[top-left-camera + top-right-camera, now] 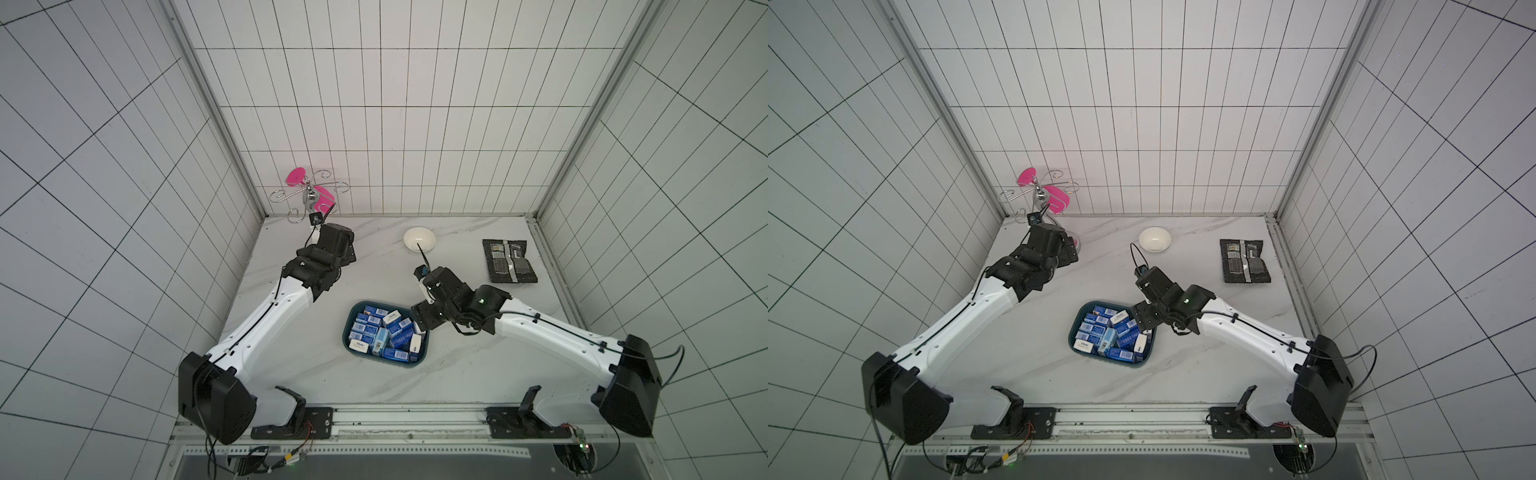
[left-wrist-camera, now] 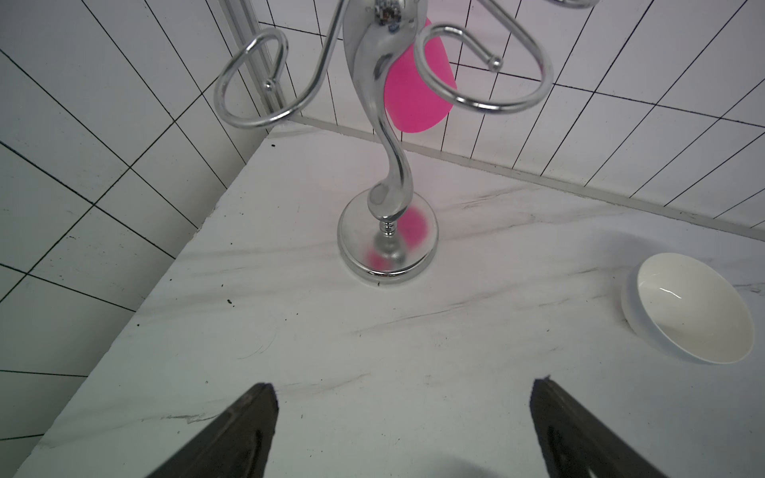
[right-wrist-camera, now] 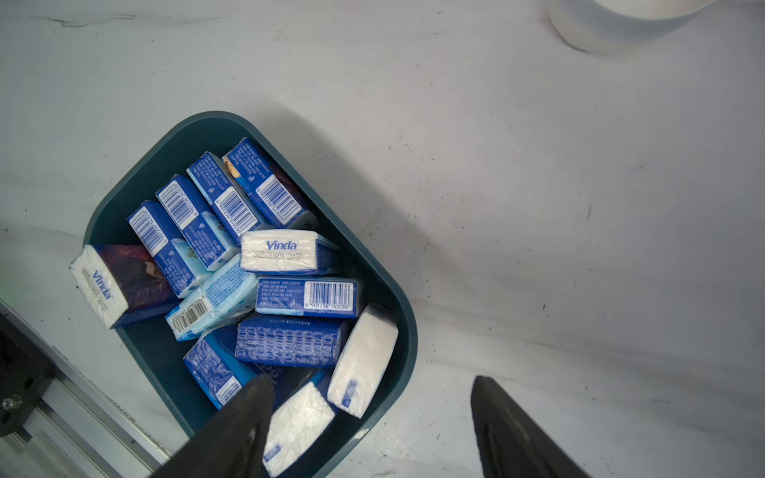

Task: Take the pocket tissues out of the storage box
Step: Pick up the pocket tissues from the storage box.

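In both top views, the teal storage box (image 1: 345, 338), full of pocket tissues (image 1: 384, 336), was seen just below centre on the marble table (image 1: 291, 332), the right gripper (image 1: 419, 326) poised at its right rim. In the left wrist view, the left gripper (image 2: 402, 384) was shown spread open over bare table, a chrome stand (image 2: 387, 248) and white bowl (image 2: 695, 314) beyond. In the right wrist view, the right gripper's jaws were held apart, empty, one finger (image 3: 240, 422) over the packs.

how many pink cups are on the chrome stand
2, both on the chrome stand: far pink cup on its far-left hook, near pink cup on its near-right hook.
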Robot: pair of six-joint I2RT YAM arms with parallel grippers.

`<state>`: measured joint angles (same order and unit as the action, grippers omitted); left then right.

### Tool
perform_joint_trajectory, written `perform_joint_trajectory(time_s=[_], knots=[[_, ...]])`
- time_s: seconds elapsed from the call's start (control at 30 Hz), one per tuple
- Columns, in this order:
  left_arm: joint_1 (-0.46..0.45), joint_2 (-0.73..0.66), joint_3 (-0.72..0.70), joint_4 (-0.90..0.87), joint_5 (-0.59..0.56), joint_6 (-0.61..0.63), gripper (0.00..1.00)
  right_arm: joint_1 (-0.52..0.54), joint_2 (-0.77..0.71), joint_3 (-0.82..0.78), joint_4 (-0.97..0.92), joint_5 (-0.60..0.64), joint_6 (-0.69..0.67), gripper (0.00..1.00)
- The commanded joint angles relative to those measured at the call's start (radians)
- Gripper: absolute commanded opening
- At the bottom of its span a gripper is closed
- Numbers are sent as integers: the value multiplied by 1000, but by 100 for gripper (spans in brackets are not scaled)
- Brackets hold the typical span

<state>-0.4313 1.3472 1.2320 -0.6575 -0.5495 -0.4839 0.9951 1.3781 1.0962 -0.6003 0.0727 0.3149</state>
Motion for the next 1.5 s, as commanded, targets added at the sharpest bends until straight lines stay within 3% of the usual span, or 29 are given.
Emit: perform_joint_trajectory(time_s=[0.0,0.3,0.43,0.73,1.2,1.47], knots=[[-3,-18,6,0,-5,-19,98,7,-10,-50,-3,17,58,75],[-3,-35,1,-11,-27,-21,99,11,80,-71,28,0,72,69],[-3,-33,4,-18,-26,-20,99,10,104,-71,42,-10,74,62],[-3,-37,3,-19,-23,-23,99,10,155,-79,66,-33,71,61],[-3,-30,-5,-12,-26,-18,99,11,177,-99,83,-56,70,37],[-3,-26,-1,-6,-20,-17,99,14,156,-86,57,-58,75,30]])
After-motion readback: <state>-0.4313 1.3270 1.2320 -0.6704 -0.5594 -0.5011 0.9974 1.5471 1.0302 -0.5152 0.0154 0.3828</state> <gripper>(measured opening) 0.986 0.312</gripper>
